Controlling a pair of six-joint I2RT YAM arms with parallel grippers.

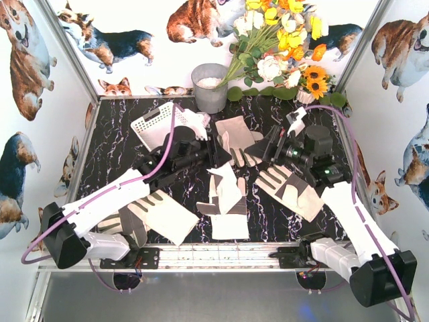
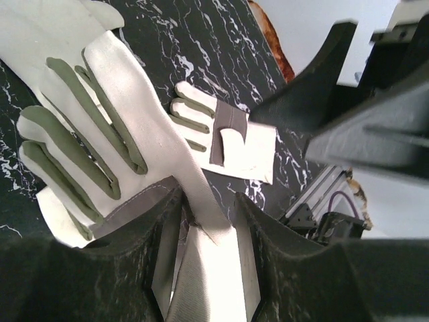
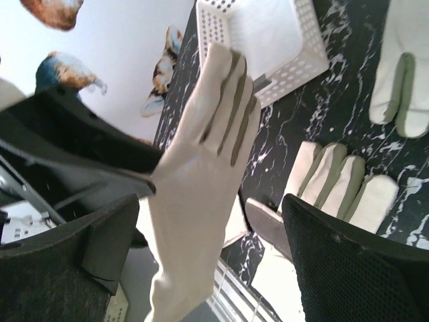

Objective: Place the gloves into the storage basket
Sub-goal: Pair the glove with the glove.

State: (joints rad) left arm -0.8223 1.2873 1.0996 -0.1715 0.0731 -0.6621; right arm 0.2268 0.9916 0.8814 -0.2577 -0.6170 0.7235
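Observation:
My left gripper (image 2: 208, 201) is shut on the side of a cream glove (image 2: 87, 134) with dark finger patches, held mid-table (image 1: 238, 137) between both arms. My right gripper (image 3: 211, 215) stands open short of that same glove (image 3: 201, 168), and its fingers (image 3: 335, 261) do not clamp it. In the top view the left gripper (image 1: 218, 149) and right gripper (image 1: 269, 144) face each other across it. The white slotted storage basket (image 1: 155, 126) lies at the back left, seen also from the right wrist (image 3: 295, 67), with no glove in it.
Four more gloves lie on the black marble table: one centre back, one centre front (image 1: 226, 201), one under the right arm (image 1: 291, 191), one by the left arm (image 1: 161, 216). A grey bucket (image 1: 210, 87) and flowers (image 1: 281, 47) stand at the back.

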